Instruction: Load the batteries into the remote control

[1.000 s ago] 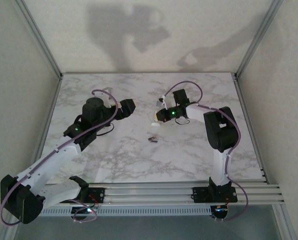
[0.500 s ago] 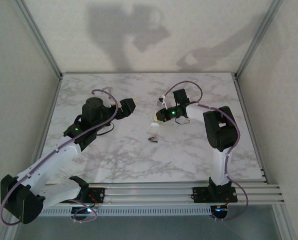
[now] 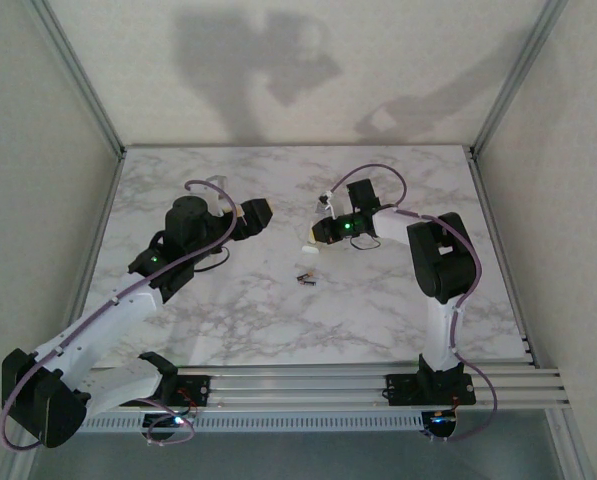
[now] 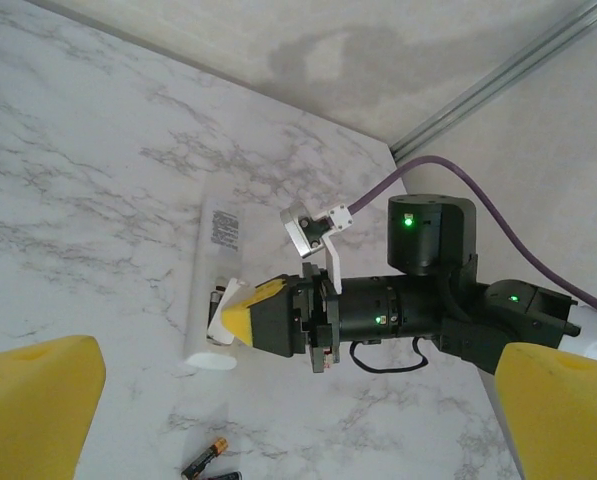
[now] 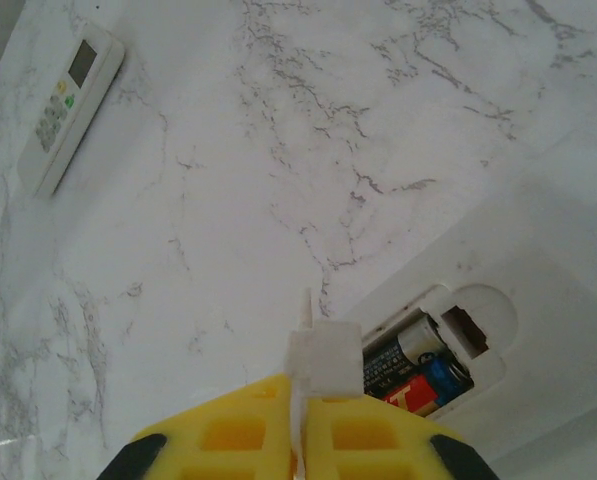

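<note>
Nearest the arm bases, two small dark cylindrical batteries with copper-coloured bands lie loose, side by side, on the white marble-patterned surface. They sit roughly midway between the two arms and are not in any grip. The left wrist view shows them at its lower edge, just short of the remote.

Beyond them lies the long white plastic remote control, back face up, with its battery compartment uncovered. The right wrist view looks into that compartment. It holds two cells lying side by side, one dark with a silvery end and one with red and blue print.

The right end effector hangs over the open compartment. Its yellow fingers are pressed together on a small white plastic piece, which stands up between the tips. What this piece is cannot be told. The left wrist view shows the same grip from the side.

The left end effector is off the surface, left of the remote control and well apart from it. Its yellow fingers are spread wide with nothing between them.

Farthest off in the right wrist view, a second white remote with a small screen and buttons lies face up, well apart from the open one.
</note>
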Controlling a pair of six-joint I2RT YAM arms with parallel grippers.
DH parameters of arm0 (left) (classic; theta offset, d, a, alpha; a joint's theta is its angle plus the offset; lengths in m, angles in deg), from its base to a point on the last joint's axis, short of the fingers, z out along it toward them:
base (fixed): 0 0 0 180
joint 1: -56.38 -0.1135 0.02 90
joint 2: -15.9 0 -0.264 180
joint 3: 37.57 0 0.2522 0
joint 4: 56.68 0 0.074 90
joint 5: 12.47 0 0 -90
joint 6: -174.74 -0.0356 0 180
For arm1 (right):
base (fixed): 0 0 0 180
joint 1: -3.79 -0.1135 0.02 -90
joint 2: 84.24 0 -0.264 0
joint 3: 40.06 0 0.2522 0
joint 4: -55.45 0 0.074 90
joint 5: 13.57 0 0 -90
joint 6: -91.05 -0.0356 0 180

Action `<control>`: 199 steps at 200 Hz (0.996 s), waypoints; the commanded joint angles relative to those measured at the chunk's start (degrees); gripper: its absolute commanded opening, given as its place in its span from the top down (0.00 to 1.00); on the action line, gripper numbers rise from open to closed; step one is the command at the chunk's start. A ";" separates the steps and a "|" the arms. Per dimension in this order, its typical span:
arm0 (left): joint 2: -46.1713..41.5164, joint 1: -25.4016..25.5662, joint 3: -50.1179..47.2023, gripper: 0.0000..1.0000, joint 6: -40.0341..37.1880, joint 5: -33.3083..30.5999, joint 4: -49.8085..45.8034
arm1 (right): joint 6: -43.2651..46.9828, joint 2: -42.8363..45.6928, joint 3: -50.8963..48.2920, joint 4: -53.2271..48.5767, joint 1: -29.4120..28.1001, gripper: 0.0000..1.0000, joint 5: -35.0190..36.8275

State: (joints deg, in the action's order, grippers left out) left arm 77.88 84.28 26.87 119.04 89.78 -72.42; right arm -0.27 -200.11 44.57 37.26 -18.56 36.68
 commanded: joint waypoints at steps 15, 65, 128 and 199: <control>-0.53 -0.51 -0.23 0.01 0.33 0.68 1.13 | -3.26 1.77 -1.65 2.25 -0.06 0.91 -1.24; -0.45 -0.48 -0.23 0.01 0.50 0.63 1.38 | -3.75 1.78 -2.94 3.36 0.07 0.92 -1.85; 0.53 -0.48 -0.05 0.00 0.59 1.20 2.13 | -6.45 3.34 -3.99 6.79 0.79 0.93 -3.48; 0.61 -0.50 -0.05 0.00 0.59 1.24 2.24 | -6.26 1.58 -5.23 7.37 0.77 0.93 -2.93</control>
State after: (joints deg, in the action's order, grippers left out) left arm 78.45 84.28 26.85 119.24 90.02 -71.72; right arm -6.48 -198.89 40.64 43.60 -18.10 34.36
